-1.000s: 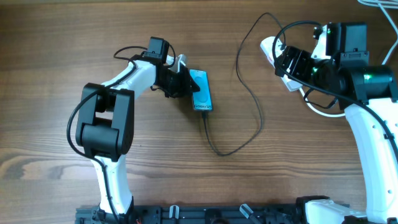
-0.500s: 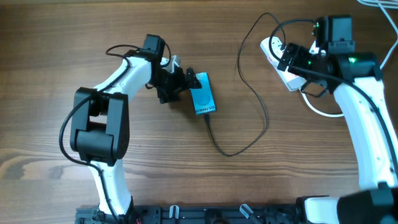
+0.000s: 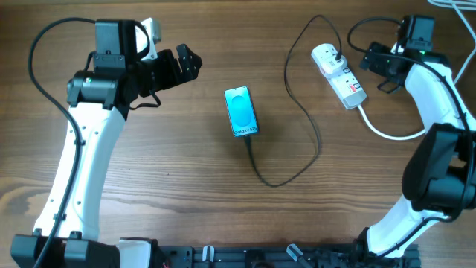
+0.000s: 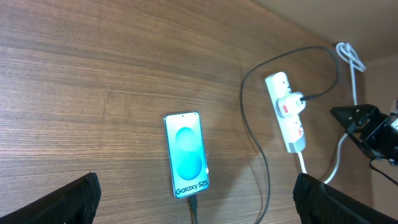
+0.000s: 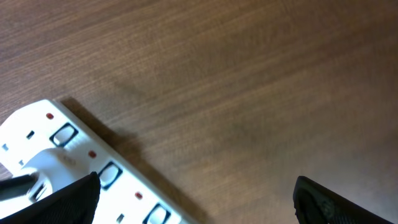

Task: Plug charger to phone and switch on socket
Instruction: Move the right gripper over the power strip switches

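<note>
Plugging looks done from where I sit: the phone (image 3: pixel 241 112) lies flat mid-table, screen lit cyan, and the charger (image 3: pixel 248 143) meets its lower end, seemingly seated, with the cable looping off toward the socket (image 3: pixel 338 74) at the far right. The left gripper (image 3: pixel 182 67) hangs well apart from the phone, fingers spread wide, holding nothing. The right gripper (image 3: pixel 370 61) sits just beside the socket, also wide open and empty. What I can't judge is the switch — its position is unreadable, so that step may remain.

table (image 3: pixel 186 186): brown wood grain | thin white cable (image 3: pixel 445 4): far right corner
</note>
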`<state>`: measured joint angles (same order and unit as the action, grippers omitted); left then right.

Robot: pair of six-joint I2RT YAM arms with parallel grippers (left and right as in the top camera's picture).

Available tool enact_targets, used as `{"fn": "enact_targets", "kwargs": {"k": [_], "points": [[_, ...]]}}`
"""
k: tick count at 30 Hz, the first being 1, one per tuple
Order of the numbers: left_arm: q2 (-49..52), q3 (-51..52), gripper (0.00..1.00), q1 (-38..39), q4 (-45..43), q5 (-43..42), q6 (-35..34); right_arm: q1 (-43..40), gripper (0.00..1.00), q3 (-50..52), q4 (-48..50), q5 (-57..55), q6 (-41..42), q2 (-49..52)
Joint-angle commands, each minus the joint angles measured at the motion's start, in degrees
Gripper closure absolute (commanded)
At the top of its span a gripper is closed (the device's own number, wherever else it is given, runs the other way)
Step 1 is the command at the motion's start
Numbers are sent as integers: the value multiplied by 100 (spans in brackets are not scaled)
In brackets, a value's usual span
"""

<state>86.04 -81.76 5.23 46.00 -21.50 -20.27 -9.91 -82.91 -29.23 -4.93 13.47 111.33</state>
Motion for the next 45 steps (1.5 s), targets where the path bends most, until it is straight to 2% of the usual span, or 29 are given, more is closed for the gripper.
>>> {"fn": "enact_targets", "kwargs": {"k": [1, 6, 12, 20, 45], "points": [[85, 26, 0, 11, -4, 168, 11, 28, 0, -22, 219, 289, -741, 273], [87, 26, 0, 11, -7, 166, 11, 9, 0, -22, 468, 247, -940, 664], [87, 26, 0, 11, -7, 168, 11, 9, 0, -22, 522, 785, -887, 1113], [87, 26, 0, 11, -7, 168, 11, 9, 0, -22, 647, 1276, -879, 1137], [87, 26, 0, 11, -7, 168, 11, 35, 1, -22, 337, 1665, -741, 1495]]}}
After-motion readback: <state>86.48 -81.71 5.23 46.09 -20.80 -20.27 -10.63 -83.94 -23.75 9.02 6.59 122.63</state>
